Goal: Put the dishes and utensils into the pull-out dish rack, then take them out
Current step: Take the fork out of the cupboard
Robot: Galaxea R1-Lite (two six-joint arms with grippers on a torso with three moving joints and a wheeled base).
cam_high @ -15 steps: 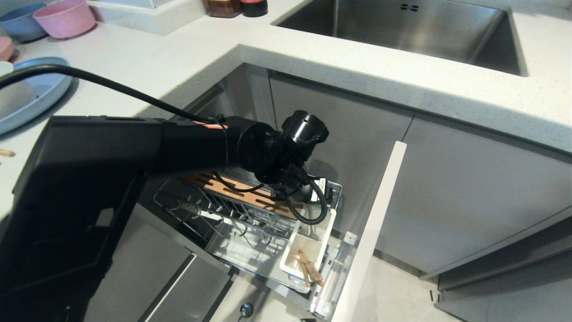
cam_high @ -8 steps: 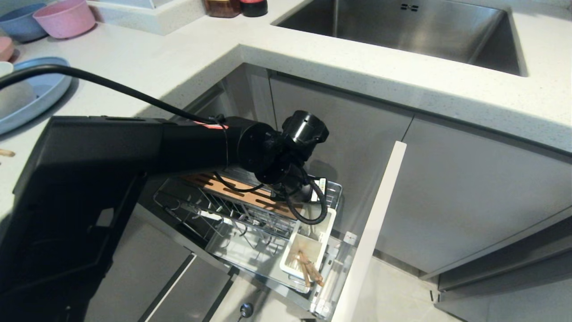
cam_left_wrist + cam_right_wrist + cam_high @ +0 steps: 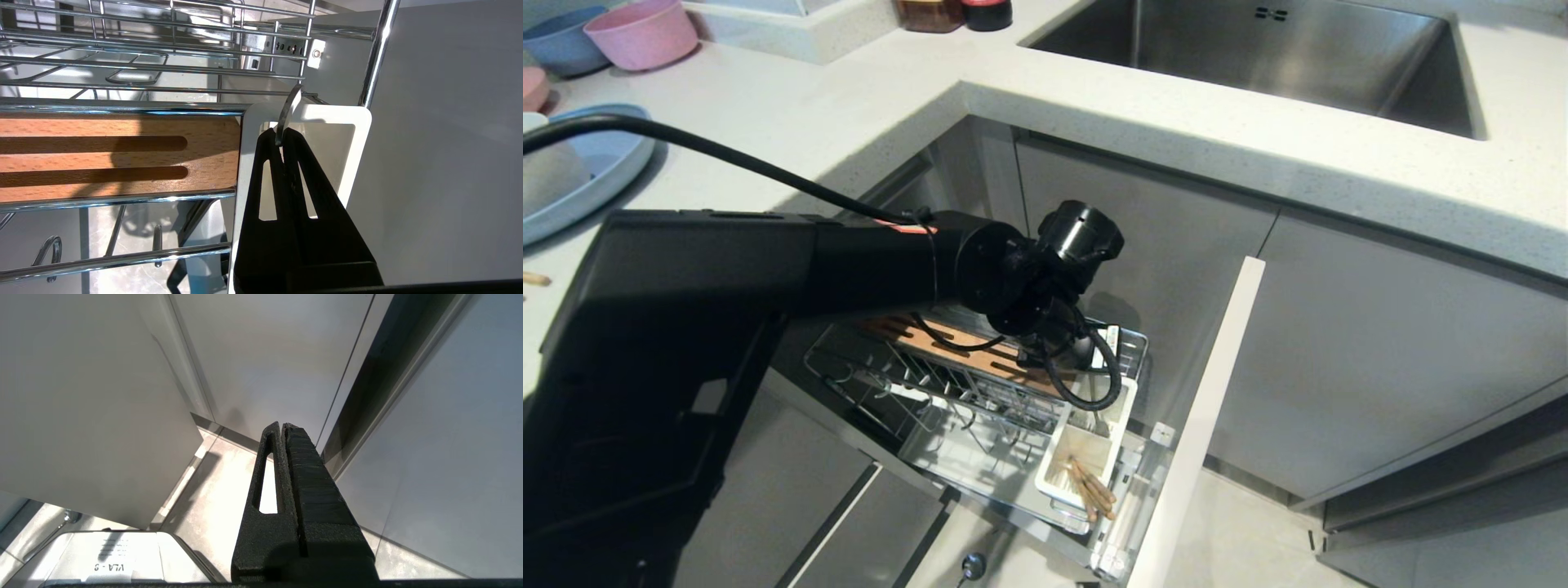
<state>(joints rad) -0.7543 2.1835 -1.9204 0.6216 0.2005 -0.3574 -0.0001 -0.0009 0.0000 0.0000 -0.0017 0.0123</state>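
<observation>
A: Where was the left gripper (image 3: 281, 136) found, and what was held?

B: It was seen over the white utensil caddy (image 3: 359, 122) at the right end of the pull-out dish rack (image 3: 947, 384). Its fingers were pressed together on the thin handle of the silver spoon (image 3: 289, 108); only a short curved piece of handle was seen above the fingertips. The spoon's bowl was hidden.

A: And from the head view?

B: The gripper itself was covered there by the left arm's wrist and cables. The wooden strip (image 3: 964, 351) was partly covered too. The chopsticks (image 3: 1093, 488) were seen lying in the near part of the caddy.

A: The dishes?

B: The light-blue plate (image 3: 600, 171) was cut off at the left edge of the worktop (image 3: 849, 98), with the cream bowl (image 3: 547, 171) resting on it, also cropped. A pink bowl (image 3: 641, 33) and a blue bowl (image 3: 556, 41) were noted at the far left.

A: The right gripper (image 3: 284, 426)?

B: It was seen closed and empty, low beside the cabinet doors, outside the head view.
</observation>
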